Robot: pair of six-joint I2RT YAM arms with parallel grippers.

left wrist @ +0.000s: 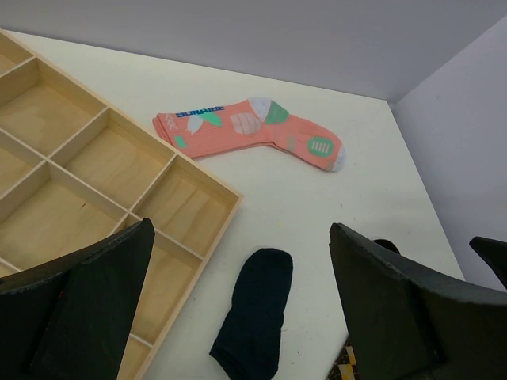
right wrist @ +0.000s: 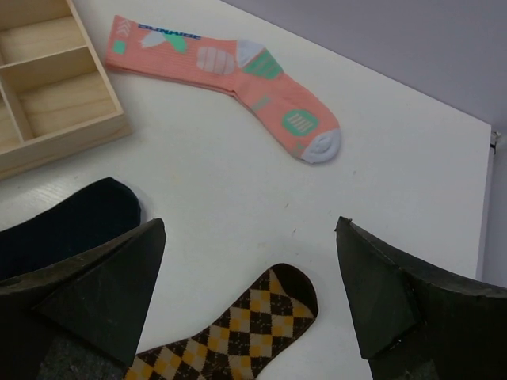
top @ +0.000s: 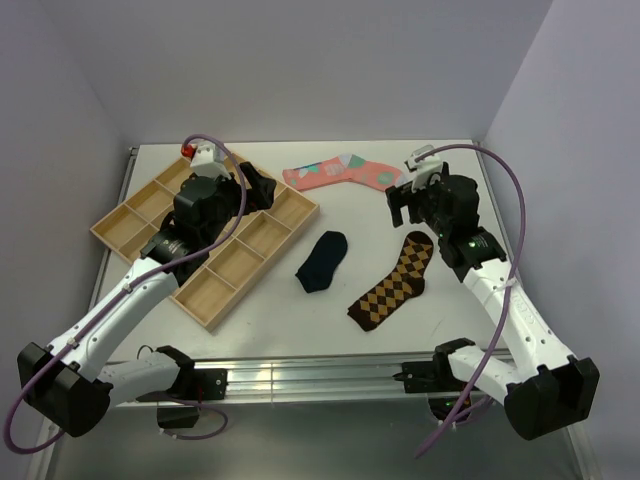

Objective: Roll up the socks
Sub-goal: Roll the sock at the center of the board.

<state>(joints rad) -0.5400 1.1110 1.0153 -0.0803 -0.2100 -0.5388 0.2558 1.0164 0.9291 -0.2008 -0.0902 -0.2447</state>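
Wooden tray [top: 235, 268] shows whole only overhead. Soft pink sock [top: 342, 172], navy sock [top: 322, 261] and diamond sock [top: 393, 283] lie flat; left gripper [left wrist: 238, 261] and right gripper [right wrist: 249, 237] gape wide, empty.

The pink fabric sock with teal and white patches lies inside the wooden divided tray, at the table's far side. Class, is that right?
No. The pink fabric sock lies on the white table beside the wooden divided tray, not inside it, at the far side; see the top external view.
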